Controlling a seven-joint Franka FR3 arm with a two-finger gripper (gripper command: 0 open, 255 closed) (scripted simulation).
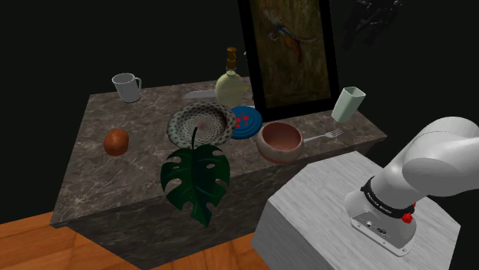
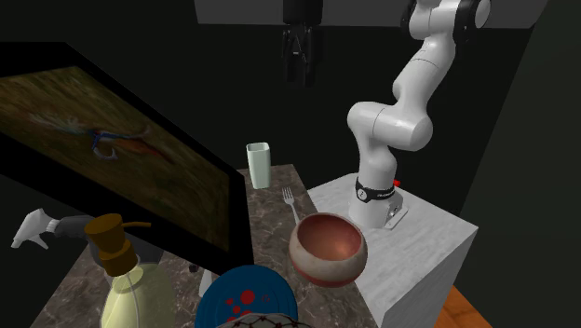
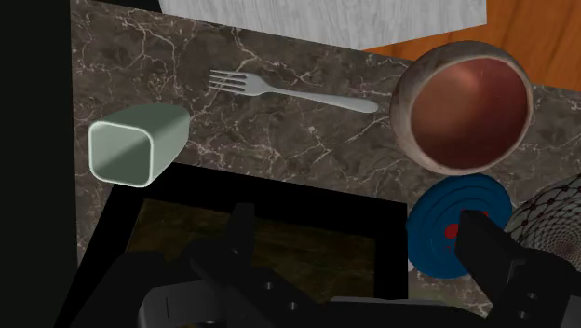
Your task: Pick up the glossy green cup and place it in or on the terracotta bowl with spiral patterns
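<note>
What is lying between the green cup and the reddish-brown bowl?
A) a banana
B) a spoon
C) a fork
C: a fork lies flat between the cup and the bowl, with its prongs toward the cup.
</note>
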